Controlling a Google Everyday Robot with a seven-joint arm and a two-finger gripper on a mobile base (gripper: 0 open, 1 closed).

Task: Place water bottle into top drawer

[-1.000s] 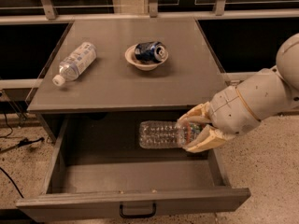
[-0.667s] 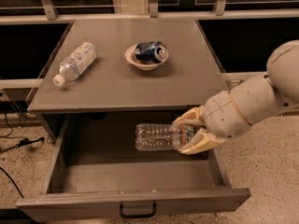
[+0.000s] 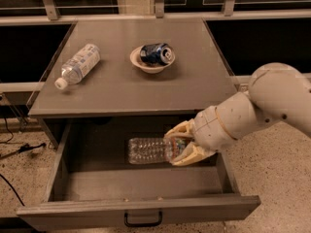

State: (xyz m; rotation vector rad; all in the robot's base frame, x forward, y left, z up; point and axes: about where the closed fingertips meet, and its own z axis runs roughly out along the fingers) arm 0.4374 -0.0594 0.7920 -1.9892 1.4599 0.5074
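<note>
Camera view shows the tool [image 3: 173, 148] pinching the water bottle [image 3: 146, 150] by its right end, now carried further left and lower inside the open top drawer [image 3: 204, 208], so release looks near

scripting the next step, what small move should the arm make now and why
Probably lower the pincer a touch, so release is gentle. It grips the water bottle sideways by one end, already within the open top drawer, apparently just above its floor.
</note>
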